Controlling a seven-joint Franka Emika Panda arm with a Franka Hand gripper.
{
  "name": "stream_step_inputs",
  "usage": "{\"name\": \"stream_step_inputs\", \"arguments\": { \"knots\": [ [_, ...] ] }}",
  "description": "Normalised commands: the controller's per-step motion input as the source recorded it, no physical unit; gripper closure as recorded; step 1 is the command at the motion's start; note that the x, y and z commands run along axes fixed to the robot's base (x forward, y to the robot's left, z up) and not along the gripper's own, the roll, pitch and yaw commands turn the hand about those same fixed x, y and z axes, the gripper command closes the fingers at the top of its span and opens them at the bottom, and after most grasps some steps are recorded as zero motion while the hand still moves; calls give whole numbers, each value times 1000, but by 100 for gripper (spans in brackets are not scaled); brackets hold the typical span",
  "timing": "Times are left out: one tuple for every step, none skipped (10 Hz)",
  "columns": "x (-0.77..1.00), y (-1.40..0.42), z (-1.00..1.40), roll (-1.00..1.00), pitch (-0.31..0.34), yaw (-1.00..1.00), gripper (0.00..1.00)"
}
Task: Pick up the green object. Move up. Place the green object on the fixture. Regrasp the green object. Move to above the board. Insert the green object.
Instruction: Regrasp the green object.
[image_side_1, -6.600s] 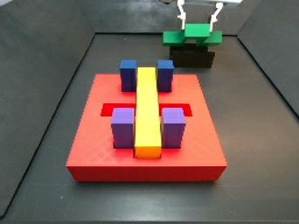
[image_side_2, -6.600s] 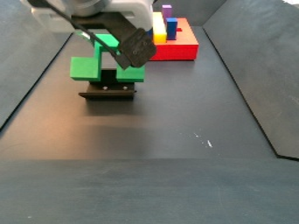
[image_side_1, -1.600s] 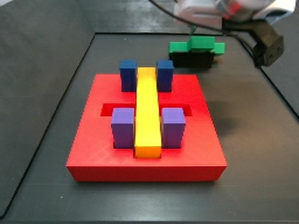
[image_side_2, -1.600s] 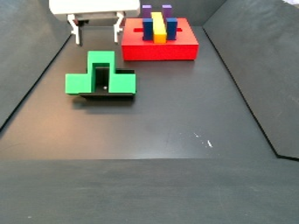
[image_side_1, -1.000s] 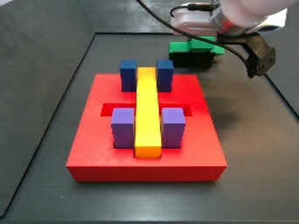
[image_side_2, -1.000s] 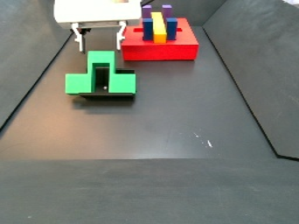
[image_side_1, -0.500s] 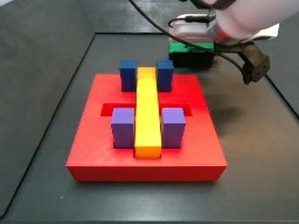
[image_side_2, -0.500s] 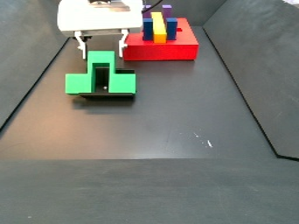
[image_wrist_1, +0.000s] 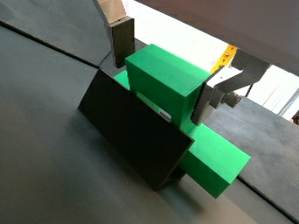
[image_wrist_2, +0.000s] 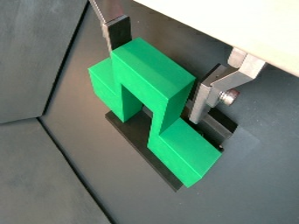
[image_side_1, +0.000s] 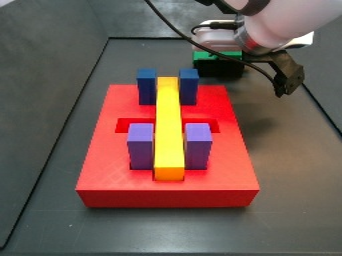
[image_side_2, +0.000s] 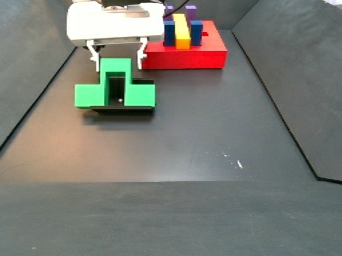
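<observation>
The green object (image_wrist_1: 163, 79) lies on the black fixture (image_wrist_1: 131, 131), its raised middle up and one arm sticking out past the fixture's edge. In both wrist views my gripper (image_wrist_1: 166, 68) (image_wrist_2: 160, 66) is open, with one finger on each side of that raised middle and small gaps showing. A side view shows the gripper (image_side_2: 116, 50) low over the green object (image_side_2: 118, 85) and the fixture (image_side_2: 120, 108). The red board (image_side_1: 107, 170) lies closer to that camera. There the arm hides most of the green object (image_side_1: 217, 56), and the fingers do not show.
The board (image_side_2: 201, 58) carries a long yellow bar (image_side_1: 168, 120), blue blocks (image_side_1: 147, 80) and purple blocks (image_side_1: 139, 145). Grey walls enclose the dark floor. A black cable (image_side_1: 174, 25) loops above the fixture (image_side_1: 221, 70).
Earlier the gripper let go of the green object on the fixture and turned. Over the last second it has come down, so its open fingers now straddle the raised middle.
</observation>
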Motion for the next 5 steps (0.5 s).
{"name": "stream_step_inputs", "arguments": {
  "knots": [
    [0, 0, 0, 51, 0, 14, 0],
    [0, 0, 0, 0, 14, 0, 0],
    [0, 60, 14, -23, 14, 0, 0],
    [9, 129, 0, -6, 49, 0, 0],
    [0, 0, 0, 0, 0, 0, 0]
  ]
}}
